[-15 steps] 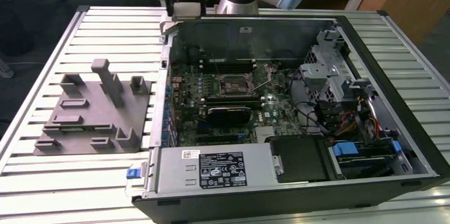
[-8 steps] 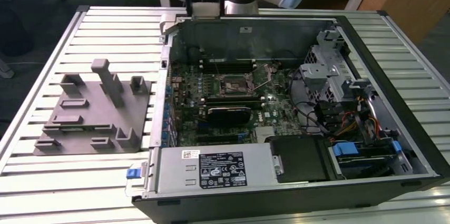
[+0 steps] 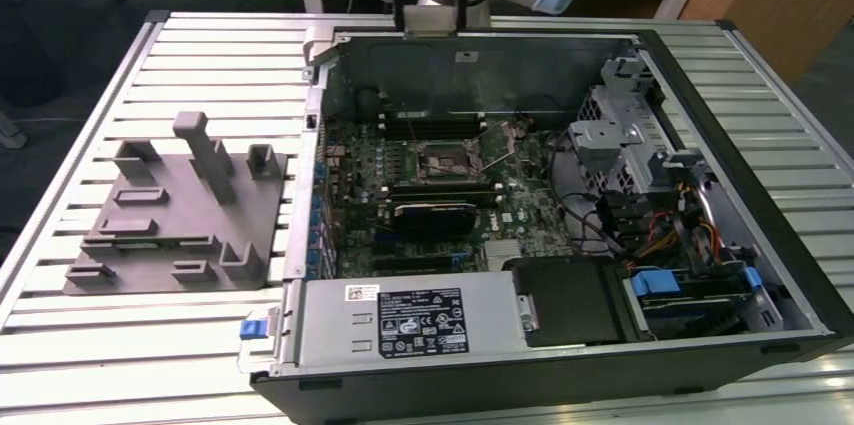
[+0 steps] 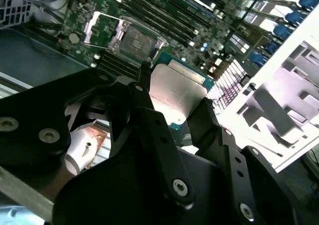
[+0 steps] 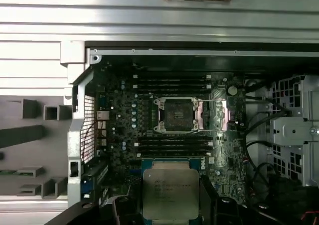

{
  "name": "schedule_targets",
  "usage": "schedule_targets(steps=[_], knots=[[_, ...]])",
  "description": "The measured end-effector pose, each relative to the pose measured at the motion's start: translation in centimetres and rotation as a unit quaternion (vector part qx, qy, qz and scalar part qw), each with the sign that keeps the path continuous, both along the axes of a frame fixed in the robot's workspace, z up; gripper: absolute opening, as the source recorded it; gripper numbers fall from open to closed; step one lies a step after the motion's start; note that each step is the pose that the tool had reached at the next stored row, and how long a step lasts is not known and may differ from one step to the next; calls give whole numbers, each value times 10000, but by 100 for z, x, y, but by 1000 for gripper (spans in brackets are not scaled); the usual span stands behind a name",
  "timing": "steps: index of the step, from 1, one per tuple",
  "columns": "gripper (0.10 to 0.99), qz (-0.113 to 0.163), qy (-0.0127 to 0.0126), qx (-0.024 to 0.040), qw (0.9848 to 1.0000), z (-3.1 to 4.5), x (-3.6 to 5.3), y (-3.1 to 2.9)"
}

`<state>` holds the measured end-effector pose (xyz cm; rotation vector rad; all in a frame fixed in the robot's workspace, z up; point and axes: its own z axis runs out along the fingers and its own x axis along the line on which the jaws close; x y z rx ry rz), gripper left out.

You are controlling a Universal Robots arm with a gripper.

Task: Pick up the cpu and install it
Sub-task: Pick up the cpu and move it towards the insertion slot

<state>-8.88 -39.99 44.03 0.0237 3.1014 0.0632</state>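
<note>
Your gripper [image 4: 175, 103] is pinching the chip [image 4: 174, 90] by two opposite edges, shiny top toward the wrist, which leaves the underside free to meet the socket [image 5: 177, 115]. The chip hangs in the air above the open computer case [image 3: 474, 70], short of the socket (whose frame looks open and bare). The first wrist view looks straight down on chip and socket, with memory slots [image 5: 174, 146] between them. The second wrist view shows the fingers [image 4: 144, 105] pressed against the chip's sides. The exterior view adds the grey fixture block [image 3: 174, 215] beside the case.
</note>
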Motion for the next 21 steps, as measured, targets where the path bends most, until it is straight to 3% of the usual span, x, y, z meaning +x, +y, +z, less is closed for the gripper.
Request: schedule_targets(steps=[6,21], knots=[[541,0,0,0,10000,-10,149,2],[541,-1,0,0,10000,-261,181,2]])
